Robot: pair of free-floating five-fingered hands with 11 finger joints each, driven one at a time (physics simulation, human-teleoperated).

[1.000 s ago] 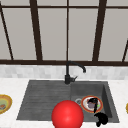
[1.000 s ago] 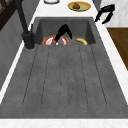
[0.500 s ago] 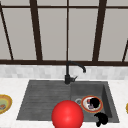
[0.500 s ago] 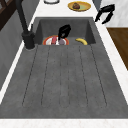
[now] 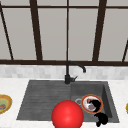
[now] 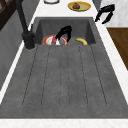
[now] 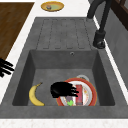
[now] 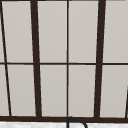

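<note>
Left hand (image 7: 62, 90) sits low in the basin, lower middle of the right side view, fingers curled down over the near edge of the red-rimmed plate (image 7: 88, 96) and closing on it. The plate lies on the sink (image 7: 65, 60) floor, with a banana (image 7: 35, 96) just beside the hand at lower left. Right hand (image 6: 105, 13) hangs loose and open at the upper right of the left side view, near a yellow dish (image 6: 79, 6).

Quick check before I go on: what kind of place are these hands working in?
It looks like a simulated kitchen sink area: a dark sink with a grooved drainboard, a black faucet beneath a window, and a red-rimmed plate and banana lying in the basin.
</note>
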